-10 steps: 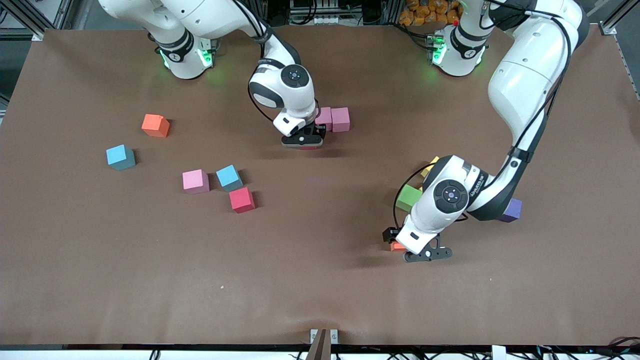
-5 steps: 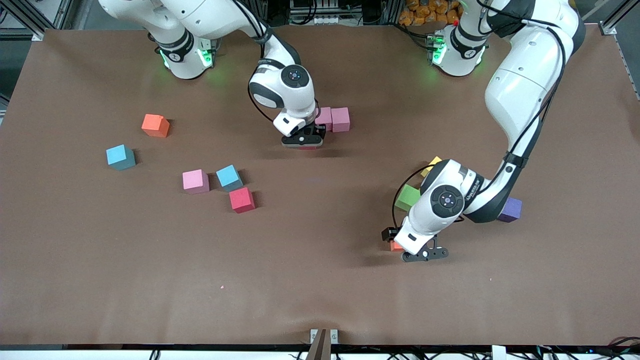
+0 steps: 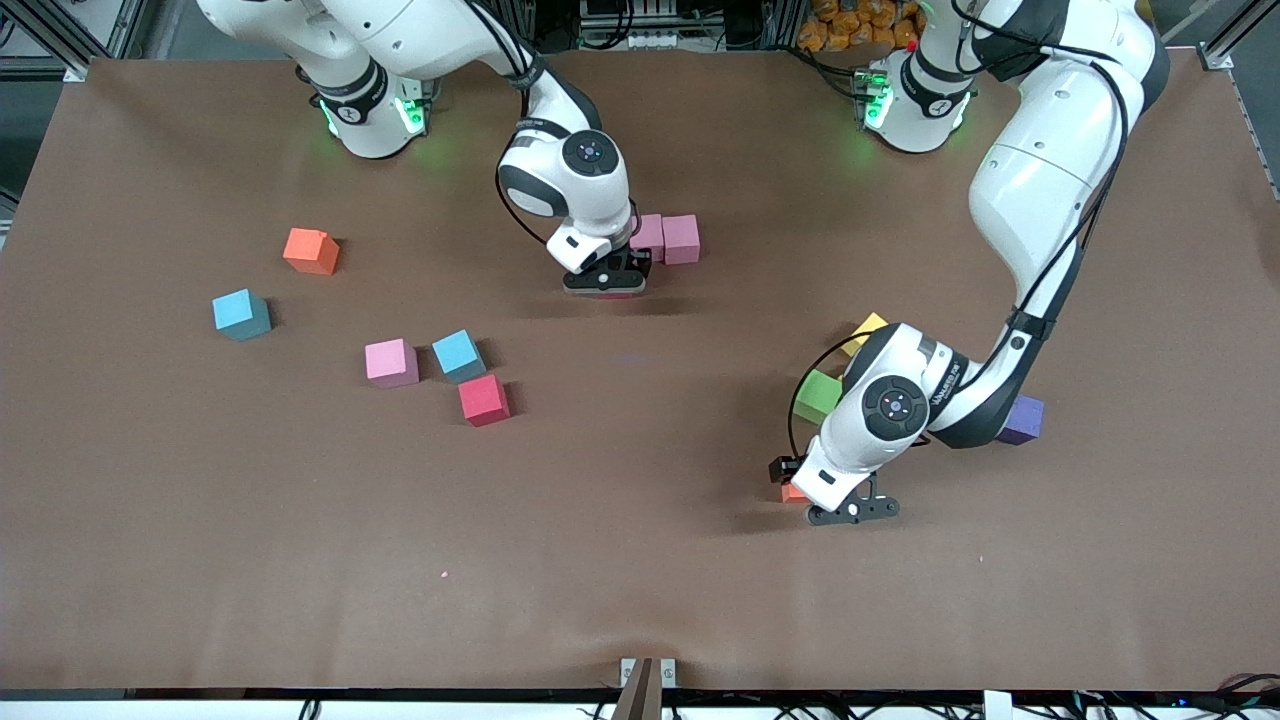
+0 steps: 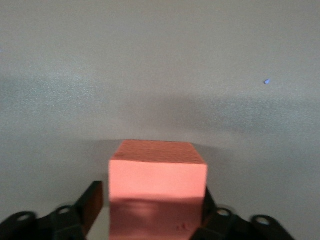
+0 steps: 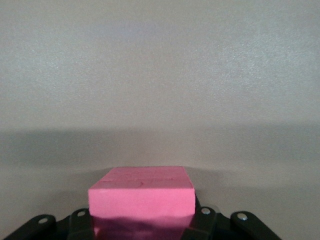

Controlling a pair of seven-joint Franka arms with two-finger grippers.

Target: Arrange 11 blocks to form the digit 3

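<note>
Blocks look light, soft foam: we judge flat opposite faces best. Left end effector (image 4: 150, 210) brackets an orange-red block (image 4: 157, 175), grip uncertain; right end effector (image 5: 142, 220) clamps a pink block (image 5: 141, 199).

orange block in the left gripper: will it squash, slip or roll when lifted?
The orange block looks matte and foam-like, so probably light with some give under a squeeze. Its rough surface likely grips the left gripper pads rather than slipping. Flat faces and square edges mean it should not roll; set on the table, it would likely stay put.
</note>
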